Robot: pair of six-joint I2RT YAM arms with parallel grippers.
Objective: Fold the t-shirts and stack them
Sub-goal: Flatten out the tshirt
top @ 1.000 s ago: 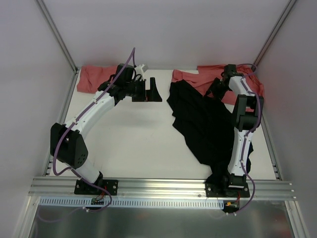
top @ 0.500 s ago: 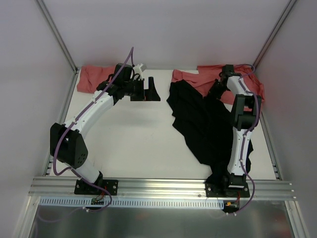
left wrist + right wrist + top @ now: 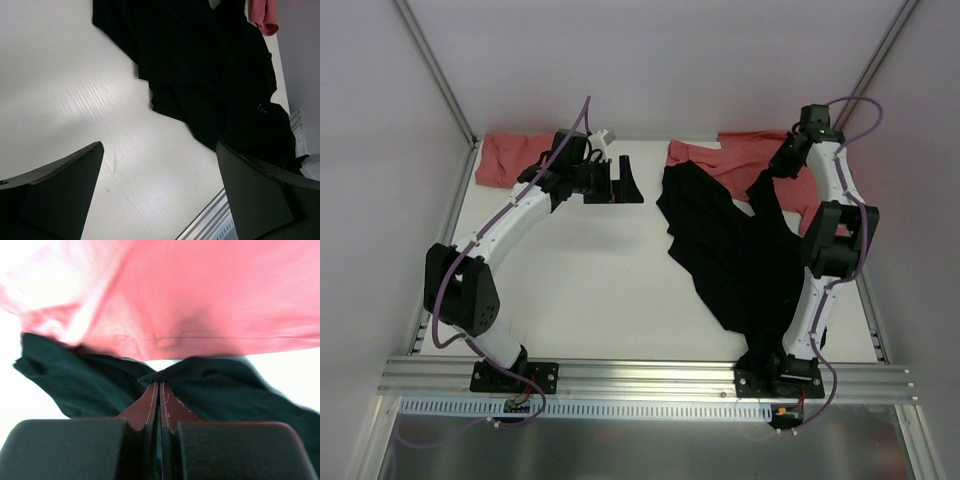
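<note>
The black t-shirt [image 3: 730, 250] lies crumpled on the right half of the white table, reaching down to the right arm's base. My right gripper [image 3: 769, 178] is shut on a fold of its upper edge and holds that edge raised; the right wrist view shows black cloth [image 3: 225, 385] pinched between the closed pads of the gripper [image 3: 158, 384]. A salmon-red t-shirt [image 3: 730, 155] lies behind it, filling the upper right wrist view [image 3: 210, 295]. Another salmon-red t-shirt [image 3: 510, 158] sits at the back left. My left gripper [image 3: 636, 184] hangs open over bare table [image 3: 159, 150], left of the black t-shirt [image 3: 210, 75].
White enclosure walls close in the table on the left, back and right. An aluminium rail [image 3: 640, 380] runs along the near edge, and its corner shows in the left wrist view [image 3: 210, 220]. Bare tabletop [image 3: 580, 270] lies between the two arms.
The right gripper has shut on the black t-shirt's upper edge and moved up and back to the right, pulling that edge up. The left arm has barely shifted.
</note>
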